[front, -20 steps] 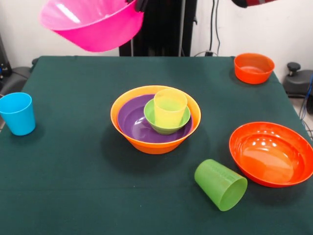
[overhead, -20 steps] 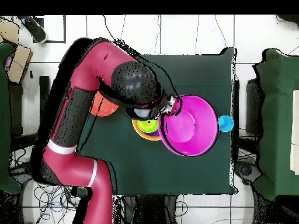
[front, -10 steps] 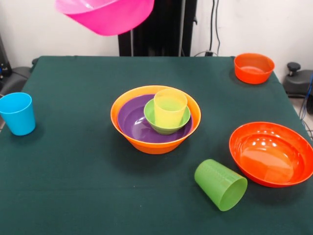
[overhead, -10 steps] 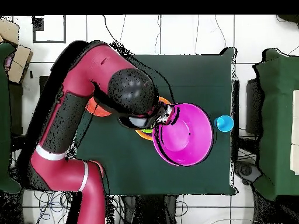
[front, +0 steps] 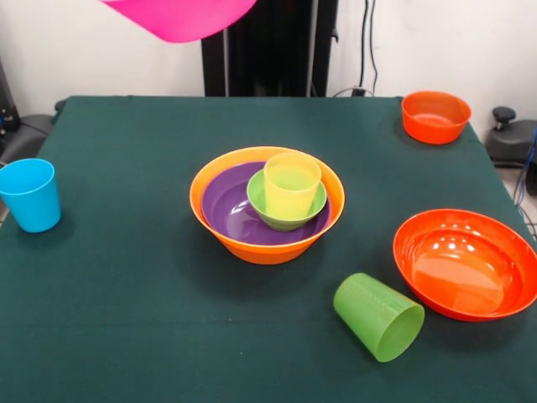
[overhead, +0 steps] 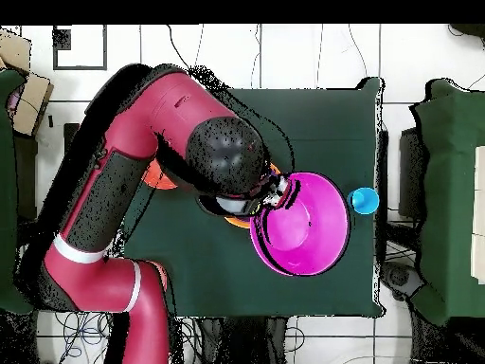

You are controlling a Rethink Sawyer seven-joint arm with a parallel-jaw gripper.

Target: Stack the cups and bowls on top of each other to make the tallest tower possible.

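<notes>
The large pink bowl (front: pixel 180 15) hangs high above the table's far side, only its underside showing at the top edge of the front view. In the overhead view my gripper (overhead: pixel 277 196) is shut on the near rim of the pink bowl (overhead: pixel 303 226). The tower (front: pixel 267 206) stands mid-table: a large orange bowl holding a purple bowl (front: pixel 228 210), a small green bowl and a yellow cup (front: pixel 292 185). From overhead, the arm and pink bowl hide most of the tower. A blue cup (front: pixel 31 195) stands upright at the left edge. A lime green cup (front: pixel 379 316) lies on its side.
A wide red-orange bowl (front: pixel 466 263) sits at the right edge of the green table (front: pixel 126 319). A small orange bowl (front: pixel 435 116) stands at the far right corner. The blue cup (overhead: pixel 363 200) shows just beside the pink bowl from overhead.
The pink bowl has risen and shifted right in the front view, now mostly out of frame. From overhead it moved slightly toward the robot's base, still held.
</notes>
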